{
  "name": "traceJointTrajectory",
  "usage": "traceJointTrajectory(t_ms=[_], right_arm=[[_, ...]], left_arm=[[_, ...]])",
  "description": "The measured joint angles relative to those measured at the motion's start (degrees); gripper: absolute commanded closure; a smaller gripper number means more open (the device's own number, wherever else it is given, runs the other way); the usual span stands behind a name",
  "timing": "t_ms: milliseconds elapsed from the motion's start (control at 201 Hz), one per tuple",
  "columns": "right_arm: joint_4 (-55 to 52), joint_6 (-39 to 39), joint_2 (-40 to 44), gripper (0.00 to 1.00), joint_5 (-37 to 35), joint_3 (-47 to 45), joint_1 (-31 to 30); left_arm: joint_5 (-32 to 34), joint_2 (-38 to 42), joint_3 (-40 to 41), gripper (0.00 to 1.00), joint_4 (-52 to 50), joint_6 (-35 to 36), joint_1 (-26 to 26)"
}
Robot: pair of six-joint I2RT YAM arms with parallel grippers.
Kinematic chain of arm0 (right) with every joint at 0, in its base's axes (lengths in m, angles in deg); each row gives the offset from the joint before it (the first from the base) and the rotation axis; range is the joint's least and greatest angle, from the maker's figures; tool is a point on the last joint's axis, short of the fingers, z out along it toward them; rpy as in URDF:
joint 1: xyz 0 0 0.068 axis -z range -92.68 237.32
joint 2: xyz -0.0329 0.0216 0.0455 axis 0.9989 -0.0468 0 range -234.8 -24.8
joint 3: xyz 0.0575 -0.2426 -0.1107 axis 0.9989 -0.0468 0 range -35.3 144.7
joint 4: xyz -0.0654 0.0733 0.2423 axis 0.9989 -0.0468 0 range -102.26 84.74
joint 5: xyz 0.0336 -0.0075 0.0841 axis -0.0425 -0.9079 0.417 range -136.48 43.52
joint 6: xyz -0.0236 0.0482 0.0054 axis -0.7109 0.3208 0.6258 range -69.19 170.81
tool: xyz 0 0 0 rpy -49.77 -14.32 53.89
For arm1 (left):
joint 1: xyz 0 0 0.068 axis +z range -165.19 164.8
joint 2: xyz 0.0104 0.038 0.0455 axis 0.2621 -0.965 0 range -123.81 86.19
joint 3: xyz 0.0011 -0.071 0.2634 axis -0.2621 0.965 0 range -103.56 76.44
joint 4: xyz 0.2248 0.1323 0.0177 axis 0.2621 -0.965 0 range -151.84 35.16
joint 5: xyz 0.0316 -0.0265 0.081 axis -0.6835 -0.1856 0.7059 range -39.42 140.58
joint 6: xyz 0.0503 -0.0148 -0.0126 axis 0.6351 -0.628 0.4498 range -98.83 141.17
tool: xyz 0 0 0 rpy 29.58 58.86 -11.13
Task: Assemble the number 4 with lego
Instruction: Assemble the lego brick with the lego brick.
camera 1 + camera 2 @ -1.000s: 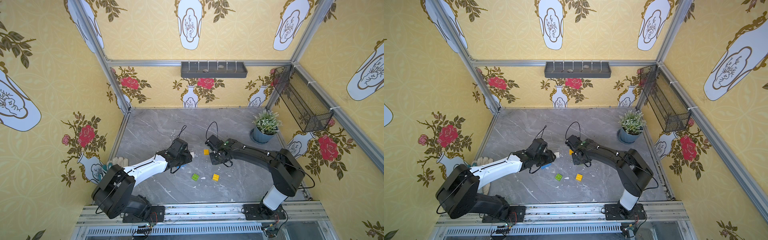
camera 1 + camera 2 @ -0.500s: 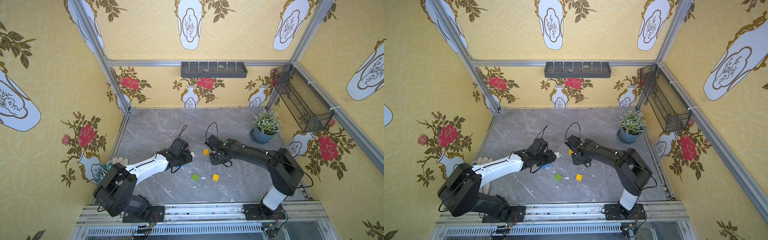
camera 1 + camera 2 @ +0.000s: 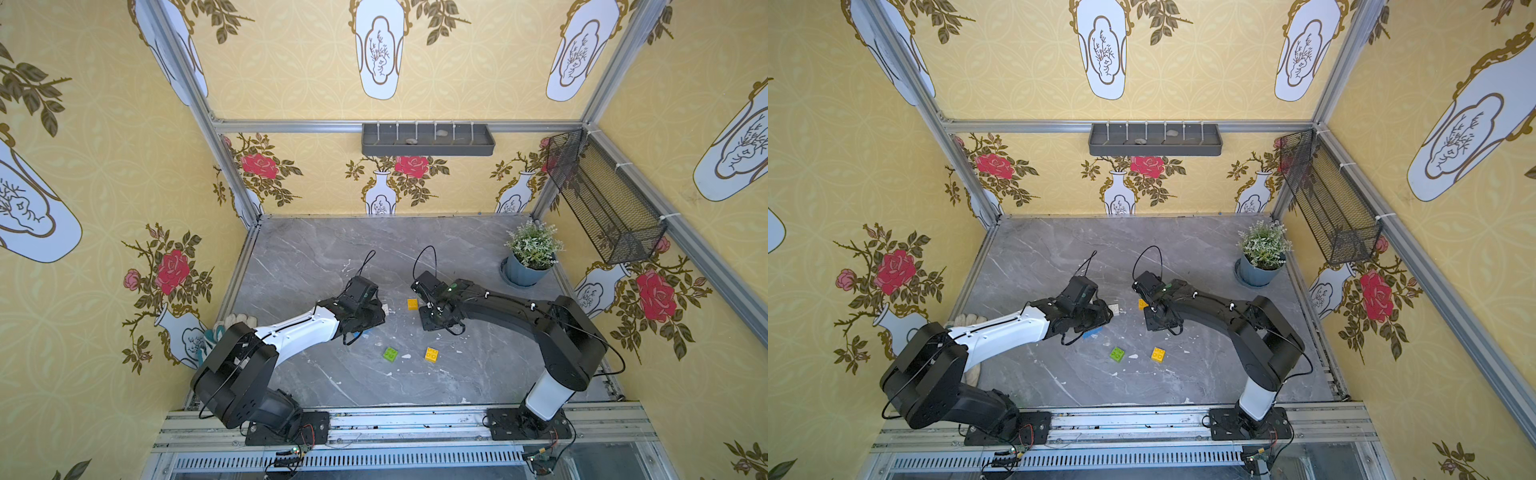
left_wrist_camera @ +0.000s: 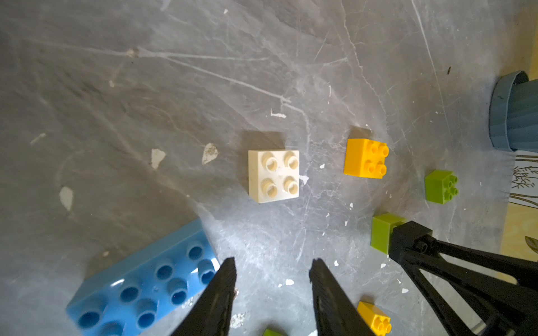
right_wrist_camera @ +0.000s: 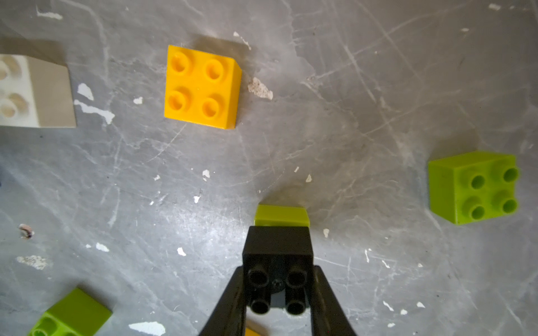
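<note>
**Left tool** point(image 4: 273, 261): the fingers are spread with nothing between them, and the tool is low over the surface point(image 3: 316, 257).
- The blue brick point(image 4: 142, 279) lies flat, studs up, just beside one finger. Contact between the two cannot be determined.
- The white brick point(image 4: 273, 176) sits studs up ahead of the gap, apart from both fingers.

**Right tool** point(image 5: 278, 272): the fingers are pinching a black studded block point(image 5: 278, 244), one finger on each side.
- A lime green brick point(image 5: 281, 216) touches the far end of this block.
- It cannot be determined whether the pair rests on the surface or is lifted.

**Loose bricks**
- The yellow brick point(image 5: 201, 87) stands studs up between the white brick and the right tool, touching neither.
- The second lime green brick point(image 5: 473, 187) lies off to one side of the right tool, well apart from the other bricks. The right arm hides it in both top views.
- The third lime green brick point(image 3: 390, 354) and the second yellow brick point(image 3: 431, 354) lie near each other with a gap between them. They are between the two arms, on the side toward the arm bases.
- None of these loose bricks is joined to another.

**Other item**: a plant pot point(image 3: 523, 276) stands toward the back of the surface on the right arm's side, well apart from the bricks.
</note>
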Motion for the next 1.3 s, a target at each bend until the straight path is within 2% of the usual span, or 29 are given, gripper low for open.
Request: traceJointTrajectory(t_ms=[398,747,991,1110,1300], right_arm=[[-0.39,3.45,-2.82,0.80,5.05,0.74,3.34],[-2.93,4.52,-6.16,0.80,-0.31,2.95,0.81],[-2.95,5.03,-6.86,0.79,0.74,3.61,0.66],[-4.20,6.36,-7.23,0.73,0.79,4.83,0.04],[-5.22,7.48,-8.28,0.50,2.19,5.95,-0.26]], left_arm=[[-0.15,-0.33,-0.39,0.55,-0.46,0.00,0.00],[-0.15,0.17,-0.39,0.55,-0.57,-0.22,0.00],[-0.13,0.44,-0.39,0.54,-0.72,-0.22,0.00],[-0.11,0.59,-0.39,0.54,-0.79,-0.20,0.00],[-0.11,0.61,-0.39,0.54,-0.81,-0.20,0.00]])
